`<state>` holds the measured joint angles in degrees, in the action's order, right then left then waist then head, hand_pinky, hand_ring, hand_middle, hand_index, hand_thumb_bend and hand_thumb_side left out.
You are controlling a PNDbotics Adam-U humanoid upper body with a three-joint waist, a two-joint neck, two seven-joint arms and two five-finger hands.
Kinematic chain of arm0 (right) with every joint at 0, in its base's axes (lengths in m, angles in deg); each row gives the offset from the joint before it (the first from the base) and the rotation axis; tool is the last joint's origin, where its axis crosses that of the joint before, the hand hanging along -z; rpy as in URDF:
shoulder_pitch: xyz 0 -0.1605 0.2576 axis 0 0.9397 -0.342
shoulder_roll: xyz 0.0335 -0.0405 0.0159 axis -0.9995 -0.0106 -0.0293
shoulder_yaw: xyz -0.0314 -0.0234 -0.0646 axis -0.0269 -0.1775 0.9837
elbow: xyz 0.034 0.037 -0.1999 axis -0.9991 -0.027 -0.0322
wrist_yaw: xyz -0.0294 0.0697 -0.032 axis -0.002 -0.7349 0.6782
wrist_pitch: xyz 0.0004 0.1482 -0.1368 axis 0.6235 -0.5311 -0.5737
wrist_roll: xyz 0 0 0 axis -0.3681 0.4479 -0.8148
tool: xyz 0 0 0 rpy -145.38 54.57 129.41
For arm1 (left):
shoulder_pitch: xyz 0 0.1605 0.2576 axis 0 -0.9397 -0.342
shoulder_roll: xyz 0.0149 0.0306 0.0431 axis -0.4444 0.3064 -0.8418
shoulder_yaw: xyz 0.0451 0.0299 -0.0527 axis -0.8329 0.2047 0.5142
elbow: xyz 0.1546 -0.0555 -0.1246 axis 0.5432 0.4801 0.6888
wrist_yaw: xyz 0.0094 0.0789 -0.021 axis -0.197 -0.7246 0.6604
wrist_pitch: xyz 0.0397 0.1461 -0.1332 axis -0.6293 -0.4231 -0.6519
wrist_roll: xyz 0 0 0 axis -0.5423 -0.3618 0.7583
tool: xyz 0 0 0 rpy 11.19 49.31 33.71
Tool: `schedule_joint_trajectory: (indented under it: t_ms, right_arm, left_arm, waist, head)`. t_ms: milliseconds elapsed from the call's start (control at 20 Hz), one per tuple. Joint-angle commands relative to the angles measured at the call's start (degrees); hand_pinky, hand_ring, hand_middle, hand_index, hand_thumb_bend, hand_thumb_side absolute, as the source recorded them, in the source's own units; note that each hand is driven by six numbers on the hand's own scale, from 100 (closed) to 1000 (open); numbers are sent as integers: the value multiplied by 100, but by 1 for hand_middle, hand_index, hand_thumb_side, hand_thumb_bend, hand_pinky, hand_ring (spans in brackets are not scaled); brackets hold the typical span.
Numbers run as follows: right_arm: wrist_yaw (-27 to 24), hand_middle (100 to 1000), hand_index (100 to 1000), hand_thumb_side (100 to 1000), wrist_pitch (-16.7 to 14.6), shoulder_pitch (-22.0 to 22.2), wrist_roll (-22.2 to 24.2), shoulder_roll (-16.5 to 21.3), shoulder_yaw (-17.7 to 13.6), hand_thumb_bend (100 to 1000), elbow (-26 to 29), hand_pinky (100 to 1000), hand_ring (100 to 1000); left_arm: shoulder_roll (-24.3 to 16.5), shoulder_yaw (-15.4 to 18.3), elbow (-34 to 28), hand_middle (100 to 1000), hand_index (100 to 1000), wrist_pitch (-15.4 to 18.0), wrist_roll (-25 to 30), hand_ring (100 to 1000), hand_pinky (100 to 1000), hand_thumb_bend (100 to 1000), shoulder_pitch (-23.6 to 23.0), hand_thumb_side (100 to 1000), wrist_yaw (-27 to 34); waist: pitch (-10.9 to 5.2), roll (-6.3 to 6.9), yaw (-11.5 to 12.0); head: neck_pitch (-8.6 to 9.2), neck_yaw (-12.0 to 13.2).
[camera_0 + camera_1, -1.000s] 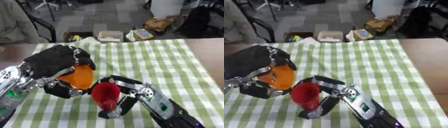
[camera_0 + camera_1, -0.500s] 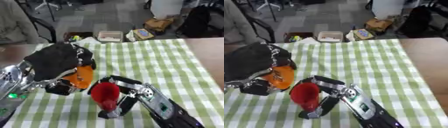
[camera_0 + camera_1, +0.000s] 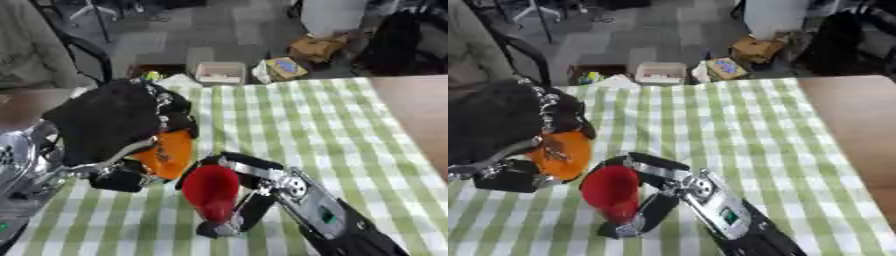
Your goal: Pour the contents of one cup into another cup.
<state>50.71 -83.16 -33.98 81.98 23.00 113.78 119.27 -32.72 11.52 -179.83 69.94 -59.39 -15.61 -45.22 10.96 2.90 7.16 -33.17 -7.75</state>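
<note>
A red cup (image 3: 209, 190) is held up above the green-checked tablecloth (image 3: 297, 125), and my right hand (image 3: 248, 192) is shut on it, fingers and thumb wrapped round its sides. My left hand (image 3: 118, 127), large and black, is shut on an orange cup (image 3: 171, 155) that it holds tilted, above and to the left of the red cup. The orange cup's mouth end sticks out of the hand, toward the red cup. I cannot see what either cup holds.
The checked cloth stretches free to the right and far side. Bare brown table (image 3: 416, 105) lies at the right. Beyond the far edge are boxes and bags on the floor (image 3: 289, 65) and a chair (image 3: 83, 55).
My left hand has tipped and drawn the orange cup a little more behind the hand, so less orange shows. The red cup and right hand stay put.
</note>
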Motion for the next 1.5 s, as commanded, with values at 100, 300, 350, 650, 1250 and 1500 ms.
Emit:
schedule_joint_trajectory:
  t_ms: [100, 300, 350, 650, 1250, 1500]
  right_arm:
    - [-46, 100, 772, 100, 12, -70, -4, -2, -28, 100, 59, 313, 464]
    - [-75, 100, 773, 100, 17, -62, 9, 12, -18, 100, 87, 313, 464]
    - [-81, 100, 772, 100, 20, -61, 13, 12, -15, 100, 95, 312, 464]
    - [-106, 100, 772, 100, 38, -72, 28, 5, -1, 100, 130, 310, 463]
    - [-134, 100, 771, 100, 56, -95, 64, -31, 5, 100, 142, 306, 467]
    - [-138, 100, 770, 100, 58, -108, 75, -41, 6, 100, 139, 305, 468]
  left_arm:
    - [-34, 95, -191, 138, 557, -17, 121, 253, 100, 427, 163, 100, 92]
    - [18, 75, -199, 138, 557, -3, 181, 251, 100, 428, 216, 100, 77]
    - [36, 73, -198, 138, 556, 3, 185, 249, 100, 431, 233, 100, 66]
    - [133, 36, -119, 140, 556, 60, 167, 244, 100, 440, 300, 100, -66]
    - [379, -70, 402, 144, 555, 260, -145, 237, 100, 462, 335, 100, -630]
    - [461, -131, 571, 144, 555, 349, -272, 236, 100, 466, 348, 100, -785]
  waist:
    - [-111, -8, 15]
    - [-113, -12, 12]
    - [-113, -12, 9]
    - [-105, -11, -23]
    - [-68, -7, -141]
    - [-54, -5, -180]
  head:
    - [42, -16]
    - [52, -14]
    - [54, -12]
    - [56, 3]
    - [64, 57]
    - [66, 74]
